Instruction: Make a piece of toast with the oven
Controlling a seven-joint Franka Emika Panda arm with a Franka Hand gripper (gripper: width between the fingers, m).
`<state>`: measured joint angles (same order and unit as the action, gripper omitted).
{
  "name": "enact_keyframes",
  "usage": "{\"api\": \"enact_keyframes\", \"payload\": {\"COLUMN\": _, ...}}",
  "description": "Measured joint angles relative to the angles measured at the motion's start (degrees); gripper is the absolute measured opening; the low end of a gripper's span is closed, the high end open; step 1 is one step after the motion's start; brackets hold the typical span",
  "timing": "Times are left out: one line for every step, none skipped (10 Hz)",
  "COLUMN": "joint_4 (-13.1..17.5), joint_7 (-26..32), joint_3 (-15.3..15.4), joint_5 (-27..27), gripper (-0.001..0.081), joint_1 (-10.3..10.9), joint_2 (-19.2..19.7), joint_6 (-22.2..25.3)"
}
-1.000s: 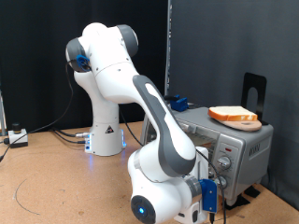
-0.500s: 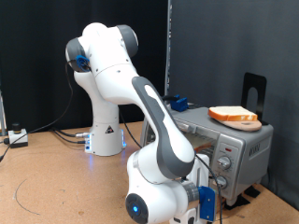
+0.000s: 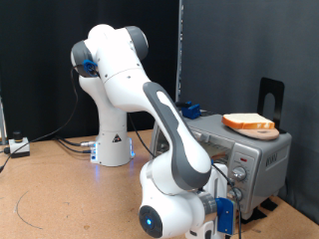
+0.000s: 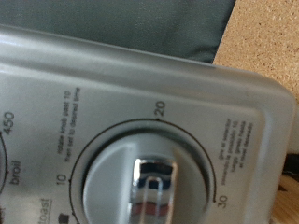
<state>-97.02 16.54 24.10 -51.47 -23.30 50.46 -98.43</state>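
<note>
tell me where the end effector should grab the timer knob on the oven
Grip the raised shiny bar across the middle of the timer knob, one finger on each long flat side, coming straight at the front panel of the oven. The round rim around it looks harder to pinch and turn.

Evenly lit room against black curtains; the close-up of the oven knob is soft and blurred.
</note>
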Motion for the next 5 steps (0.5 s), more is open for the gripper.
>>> {"api": "enact_keyframes", "payload": {"joint_4": -0.1, "joint_7": 0.0, "joint_3": 0.1, "joint_5": -0.1, "gripper": 0.0807, "joint_1": 0.0, "joint_2": 0.0, "joint_6": 0.0}}
{"api": "enact_keyframes", "payload": {"joint_4": -0.1, "joint_7": 0.0, "joint_3": 0.2, "joint_5": -0.2, "gripper": 0.0807, "joint_1": 0.0, "joint_2": 0.0, "joint_6": 0.0}}
{"api": "enact_keyframes", "payload": {"joint_4": -0.1, "joint_7": 0.0, "joint_3": 0.2, "joint_5": -0.2, "gripper": 0.0807, "joint_1": 0.0, "joint_2": 0.0, "joint_6": 0.0}}
{"api": "enact_keyframes", "payload": {"joint_4": -0.1, "joint_7": 0.0, "joint_3": 0.3, "joint_5": -0.2, "gripper": 0.0708, "joint_1": 0.0, "joint_2": 0.0, "joint_6": 0.0}}
{"api": "enact_keyframes", "payload": {"joint_4": -0.2, "joint_7": 0.0, "joint_3": 0.3, "joint_5": -0.2, "gripper": 0.0708, "joint_1": 0.0, "joint_2": 0.0, "joint_6": 0.0}}
